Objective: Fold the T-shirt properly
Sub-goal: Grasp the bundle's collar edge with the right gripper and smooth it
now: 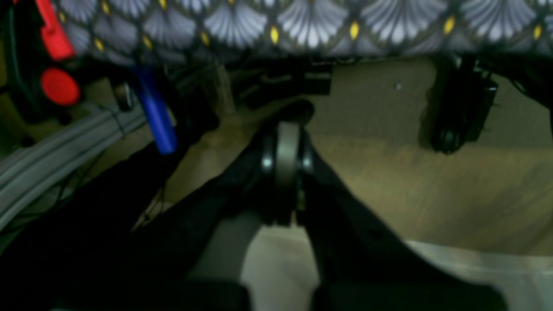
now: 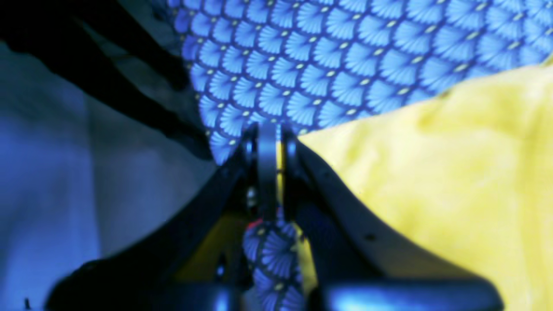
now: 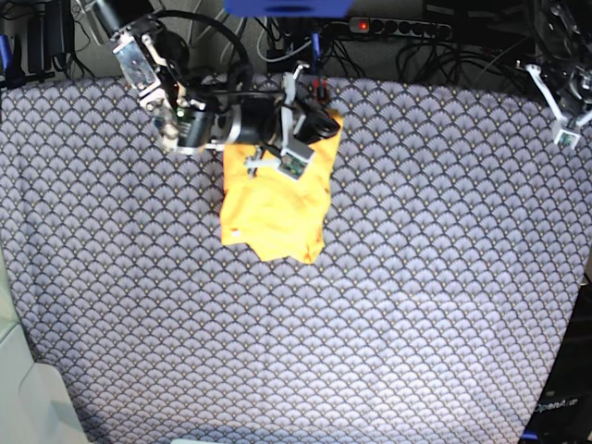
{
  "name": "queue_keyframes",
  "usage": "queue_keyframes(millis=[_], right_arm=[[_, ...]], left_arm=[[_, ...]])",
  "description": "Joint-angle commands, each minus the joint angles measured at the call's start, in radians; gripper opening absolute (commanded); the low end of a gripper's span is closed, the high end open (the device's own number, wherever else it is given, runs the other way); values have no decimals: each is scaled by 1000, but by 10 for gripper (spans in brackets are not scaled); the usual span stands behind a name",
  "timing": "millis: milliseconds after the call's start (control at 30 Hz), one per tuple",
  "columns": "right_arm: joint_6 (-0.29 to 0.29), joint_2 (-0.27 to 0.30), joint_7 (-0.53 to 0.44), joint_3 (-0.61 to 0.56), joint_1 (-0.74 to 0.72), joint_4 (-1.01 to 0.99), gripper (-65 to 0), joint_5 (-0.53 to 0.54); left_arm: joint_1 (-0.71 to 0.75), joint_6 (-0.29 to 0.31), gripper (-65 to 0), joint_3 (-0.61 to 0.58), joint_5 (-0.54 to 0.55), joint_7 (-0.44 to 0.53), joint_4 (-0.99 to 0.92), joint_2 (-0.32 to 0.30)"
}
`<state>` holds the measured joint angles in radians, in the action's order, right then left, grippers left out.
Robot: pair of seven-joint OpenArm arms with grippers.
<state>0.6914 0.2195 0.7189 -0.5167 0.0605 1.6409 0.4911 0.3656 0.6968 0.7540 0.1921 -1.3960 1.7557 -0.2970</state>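
The T-shirt (image 3: 276, 199) is a yellow-orange bundle, folded over itself, lying on the patterned cloth at the top centre of the base view. It fills the right side of the right wrist view as the T-shirt (image 2: 453, 172). My right gripper (image 3: 328, 121) reaches over its far right corner. The right gripper (image 2: 268, 131) is shut, its tips at the shirt's edge where it meets the cloth. A thin yellow strip shows between the fingers, and I cannot tell whether fabric is pinched. My left gripper (image 1: 287, 129) is shut and holds nothing. It hangs off the table's far right corner as the left gripper (image 3: 562, 116).
The blue-grey scallop-patterned cloth (image 3: 416, 277) covers the whole table. Cables and a power strip (image 3: 398, 28) run along the far edge. Past the table edge, the left wrist view shows floor, a caster wheel (image 1: 449, 138), grey cables (image 1: 56, 147) and red parts (image 1: 58, 86).
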Motion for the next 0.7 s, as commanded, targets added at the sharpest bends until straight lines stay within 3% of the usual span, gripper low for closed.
queue_keyframes(millis=[0, 200, 333, 567, 667], right_arm=[[7, -1, -34, -6, -23, -14, -650, 21], [7, 2, -91, -16, -35, -129, -650, 21], [7, 22, -86, -16, -34, -95, -650, 22], [7, 103, 72, -7, 19, 290, -650, 21], [7, 116, 121, -6, 39, 333, -650, 21]], left_arm=[[-1, 1, -650, 8, -3, 0, 13, -15], [2, 1, -650, 8, -3, 0, 13, -14], [-3, 1, -650, 8, -3, 0, 13, -15], [26, 1, -650, 8, -3, 0, 25, -18], [43, 1, -650, 8, -3, 0, 19, -20]])
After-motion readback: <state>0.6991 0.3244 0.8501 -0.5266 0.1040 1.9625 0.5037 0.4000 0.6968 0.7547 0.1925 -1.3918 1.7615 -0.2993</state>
